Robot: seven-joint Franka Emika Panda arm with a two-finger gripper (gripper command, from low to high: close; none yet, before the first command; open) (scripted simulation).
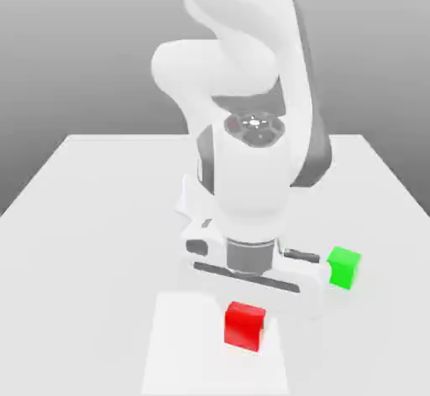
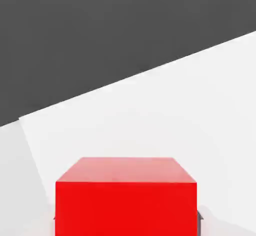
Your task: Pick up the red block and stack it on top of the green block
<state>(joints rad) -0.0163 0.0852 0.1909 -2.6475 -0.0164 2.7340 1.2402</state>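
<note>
The red block (image 1: pixel 244 325) sits directly under my hand, over a paler rectangular patch (image 1: pixel 193 352) at the near part of the table. My gripper (image 1: pixel 245 315) comes straight down onto it, shut on it. Up close in the hand view, the red block (image 2: pixel 125 200) has a thin grey sliver of a finger (image 2: pixel 200 219) tight against its right side. I cannot tell whether the block rests on the table or hangs just above it. The green block (image 1: pixel 343 267) stands on the table to the exterior view's right of the hand, a little farther back, apart from the red one.
The white table (image 1: pixel 92 218) spreads wide on the exterior view's left and behind the arm. My arm's bulky white body (image 1: pixel 243 176) rises over the middle of the table. A dark backdrop lies beyond the table's far edge (image 2: pixel 150 72).
</note>
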